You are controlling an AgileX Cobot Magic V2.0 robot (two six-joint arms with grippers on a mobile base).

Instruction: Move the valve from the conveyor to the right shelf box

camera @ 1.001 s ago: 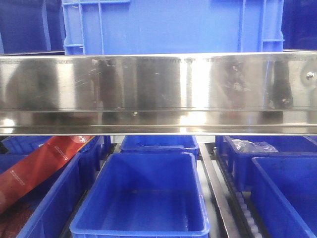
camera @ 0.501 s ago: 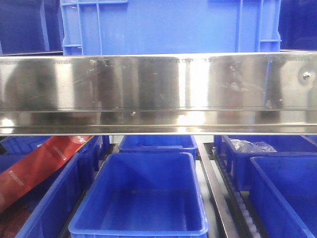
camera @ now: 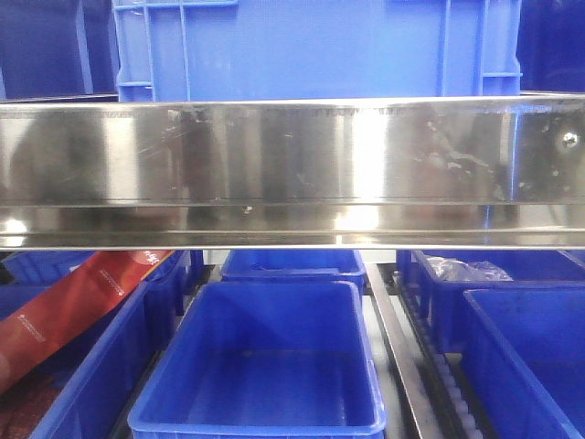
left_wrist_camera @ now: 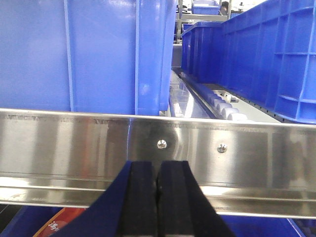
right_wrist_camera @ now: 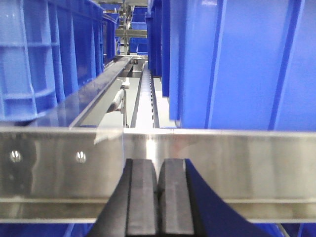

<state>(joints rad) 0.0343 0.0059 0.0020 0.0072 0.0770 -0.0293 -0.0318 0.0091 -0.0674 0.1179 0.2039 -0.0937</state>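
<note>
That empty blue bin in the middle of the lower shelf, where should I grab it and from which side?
Probably the middle bin by its near rim, from above, straddling the wall. Its top is open, neighbouring bins crowd both sides, and the steel rail overhangs the back.

a polished steel shelf rail [camera: 292,169] runs across the front view, scuffed and reflective, with a screw near its right end. on the upper shelf level sits a large blue crate [camera: 315,50], with darker blue crates to either side. below the rail, an open blue bin [camera: 260,366] stands in the middle lane, a second bin [camera: 292,263] right behind it. more blue bins flank it; the left one holds a red packet [camera: 64,311]. a roller track [camera: 448,389] divides middle from right.
</note>
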